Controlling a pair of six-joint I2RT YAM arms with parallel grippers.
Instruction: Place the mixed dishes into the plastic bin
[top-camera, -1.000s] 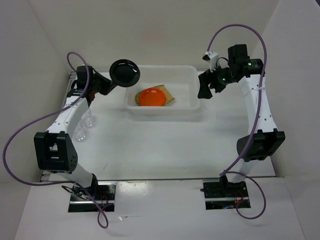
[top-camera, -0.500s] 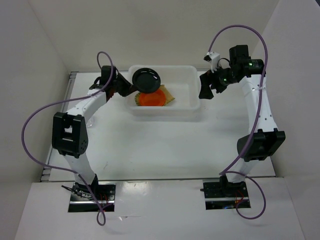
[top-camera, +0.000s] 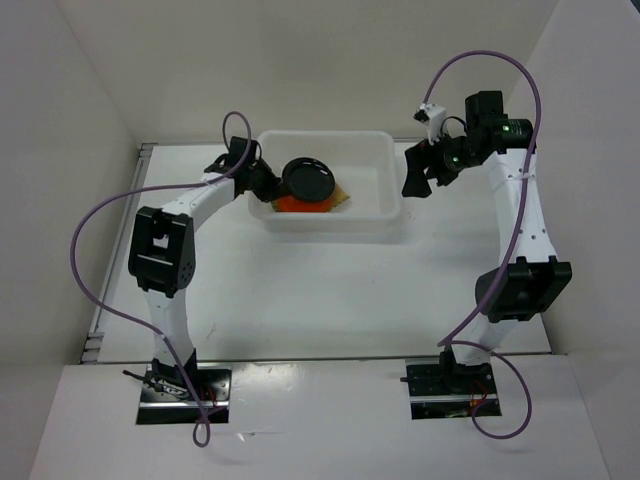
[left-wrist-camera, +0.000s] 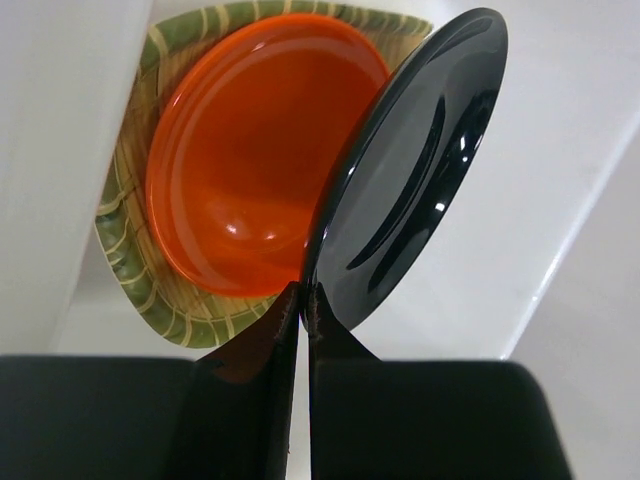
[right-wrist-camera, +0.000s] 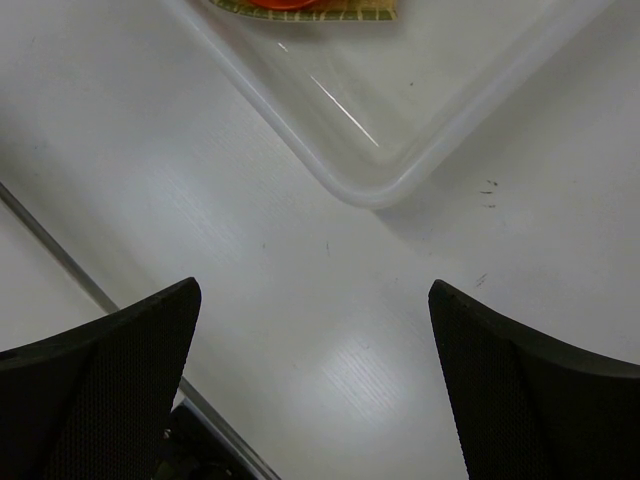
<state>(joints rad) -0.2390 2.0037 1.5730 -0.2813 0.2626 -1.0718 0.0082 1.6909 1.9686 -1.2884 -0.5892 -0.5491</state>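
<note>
smooth white tabletop carries a translucent, round-cornered plastic bin. over it the left jaws pinch narrow on the rim of a glossy round black plate, tilted on edge above the shiny orange plate resting on the woven bamboo tray inside. the right jaws gape wide, empty, beside a bin corner.

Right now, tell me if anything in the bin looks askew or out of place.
Only the black plate: the left gripper pinches its rim and holds it tilted over the orange plate on the woven tray, not set down. Nothing looks spilled or broken.
</note>
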